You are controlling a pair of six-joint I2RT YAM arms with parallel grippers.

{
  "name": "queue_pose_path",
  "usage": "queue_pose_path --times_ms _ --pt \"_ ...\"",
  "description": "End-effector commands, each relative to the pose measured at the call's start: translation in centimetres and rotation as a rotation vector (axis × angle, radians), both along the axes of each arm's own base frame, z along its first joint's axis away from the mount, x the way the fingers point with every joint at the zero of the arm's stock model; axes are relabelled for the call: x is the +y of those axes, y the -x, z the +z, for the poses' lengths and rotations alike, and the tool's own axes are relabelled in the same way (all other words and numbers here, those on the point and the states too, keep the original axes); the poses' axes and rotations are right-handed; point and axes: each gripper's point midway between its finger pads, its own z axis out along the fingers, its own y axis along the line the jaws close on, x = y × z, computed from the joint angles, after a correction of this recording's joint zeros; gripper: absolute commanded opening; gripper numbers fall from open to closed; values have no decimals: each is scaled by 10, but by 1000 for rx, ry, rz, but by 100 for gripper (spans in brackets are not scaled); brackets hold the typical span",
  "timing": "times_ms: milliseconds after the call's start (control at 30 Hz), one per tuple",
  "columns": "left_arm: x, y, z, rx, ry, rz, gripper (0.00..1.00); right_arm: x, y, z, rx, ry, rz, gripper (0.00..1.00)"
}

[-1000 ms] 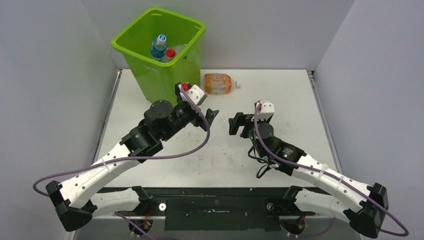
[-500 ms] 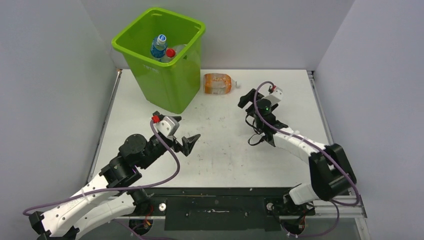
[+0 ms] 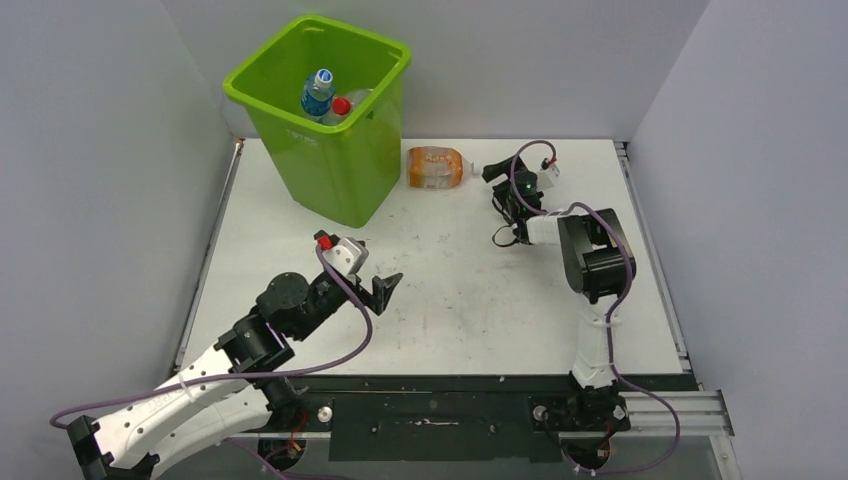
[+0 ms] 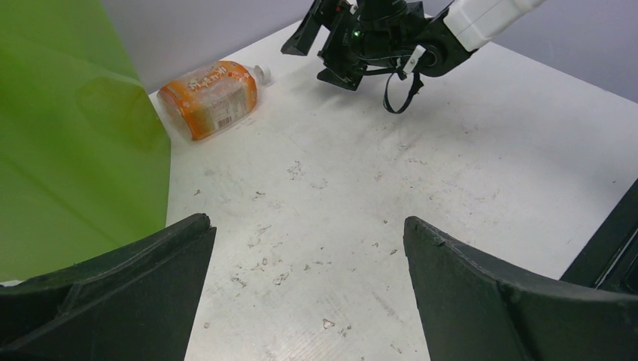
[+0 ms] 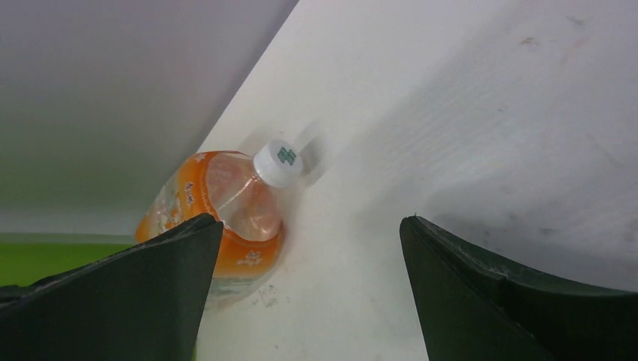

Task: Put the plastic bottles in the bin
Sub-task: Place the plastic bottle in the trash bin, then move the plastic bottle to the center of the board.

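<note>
An orange-labelled plastic bottle (image 3: 436, 167) with a white cap lies on its side on the table, just right of the lime-green bin (image 3: 330, 165). Inside the bin lie a blue-labelled bottle (image 3: 317, 93) and a red-capped one (image 3: 341, 105). My right gripper (image 3: 497, 180) is open just right of the lying bottle's cap. In the right wrist view the bottle (image 5: 226, 203) sits ahead of the left finger, outside the open gripper (image 5: 311, 219). My left gripper (image 3: 375, 280) hangs open and empty over mid-table. Its wrist view shows bare table between the gripper's (image 4: 307, 222) fingers, the bottle (image 4: 211, 98) far ahead.
The bin's green wall (image 4: 75, 135) fills the left of the left wrist view. The right arm (image 4: 376, 37) reaches across the far side of the table. Grey walls close in the table at the back and both sides.
My left arm has drawn back from beside the bin toward the near side. My right arm has stretched toward the far edge, bringing its open gripper up to the lying bottle's cap.
</note>
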Motion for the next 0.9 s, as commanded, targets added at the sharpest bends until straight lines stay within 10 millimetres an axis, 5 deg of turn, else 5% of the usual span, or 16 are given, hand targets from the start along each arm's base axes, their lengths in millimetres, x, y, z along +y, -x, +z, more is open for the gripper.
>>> queue_pose_path --times_ms 0,233,467,867 --pt "-2 -5 14 -29 51 24 96 34 -40 50 -165 -240 29 92" --pt "1 -8 13 -30 51 46 96 43 -72 33 -122 -386 -59 95" --pt "4 -9 13 -33 50 61 96 53 -79 17 -70 -425 -96 96" --pt "6 -10 13 -31 44 71 96 43 -67 72 -44 182 -25 91"
